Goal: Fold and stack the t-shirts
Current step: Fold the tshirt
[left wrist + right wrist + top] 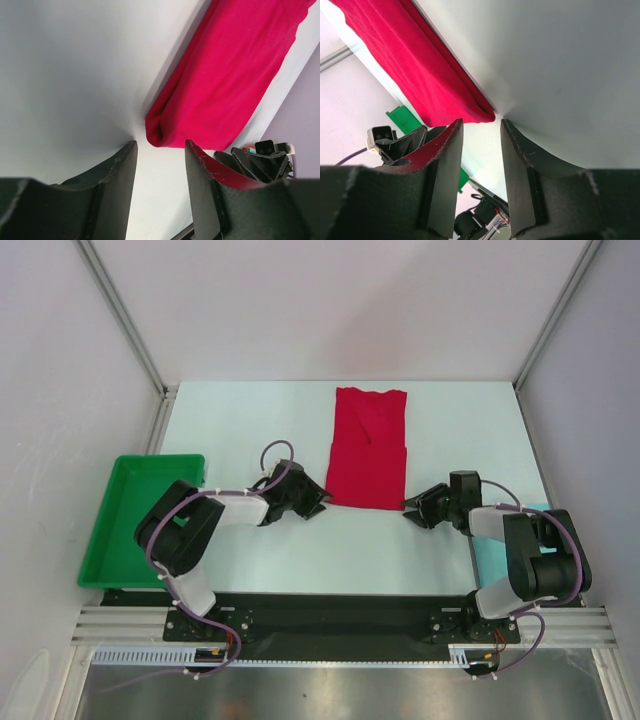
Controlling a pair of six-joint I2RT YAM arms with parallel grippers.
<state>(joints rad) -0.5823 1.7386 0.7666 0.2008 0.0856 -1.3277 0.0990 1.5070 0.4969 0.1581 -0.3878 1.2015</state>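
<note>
Bright, even light; soft shadows, wrist views blurred near edges.

A green tray [112,525] sits at the white table's [250,430] left edge.

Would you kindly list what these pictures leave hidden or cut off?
1. Teal shirt: top external view, largely hidden behind the right arm.
2. Red shirt: both wrist views, far end cut off by the frame edge.
3. Green tray: top external view, left arm covers part of its floor.

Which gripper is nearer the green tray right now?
Left. The left gripper is between the tray and the red shirt; the right gripper lies beyond the shirt.
</note>
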